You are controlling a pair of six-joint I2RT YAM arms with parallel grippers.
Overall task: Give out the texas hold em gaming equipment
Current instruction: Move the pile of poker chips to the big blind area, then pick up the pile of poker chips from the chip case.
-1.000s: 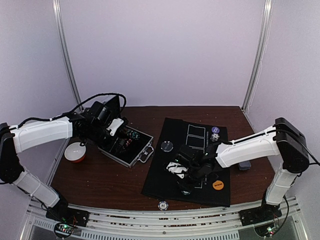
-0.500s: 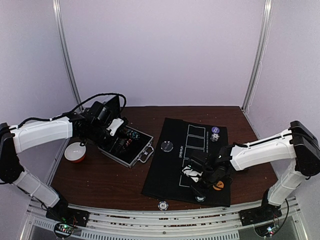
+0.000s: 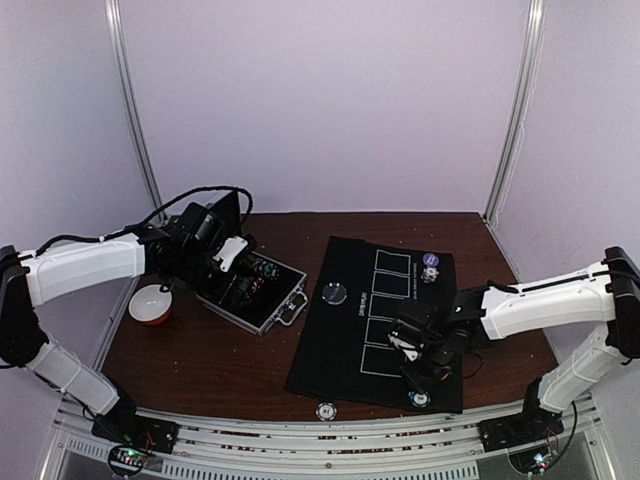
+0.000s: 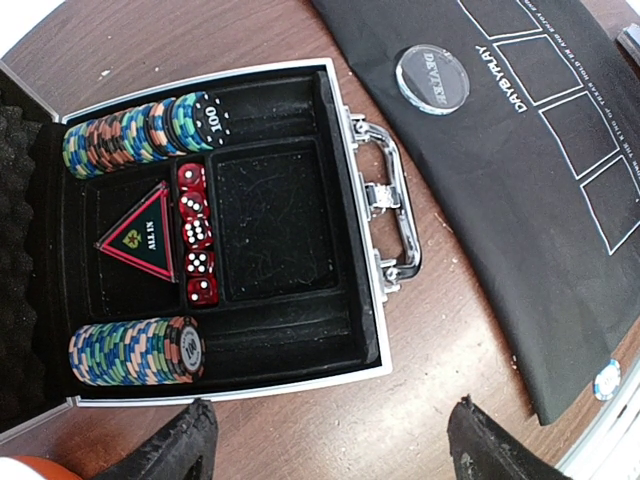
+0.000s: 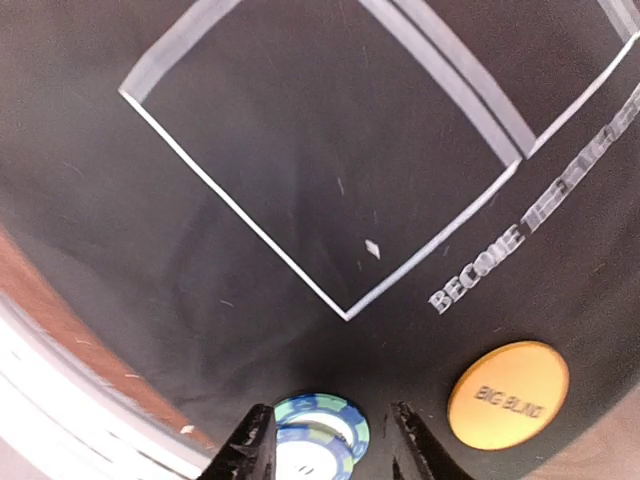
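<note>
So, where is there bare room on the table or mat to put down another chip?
Free: the brown tabletop between the silver case and the black mat, and the mat's far card outlines. Crowded: the mat's near right corner, with the right gripper, teal chip stack and Big Blind button.

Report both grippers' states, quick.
Left gripper: open, empty, over the case.
Right gripper: open, straddling a chip on the mat.
</note>
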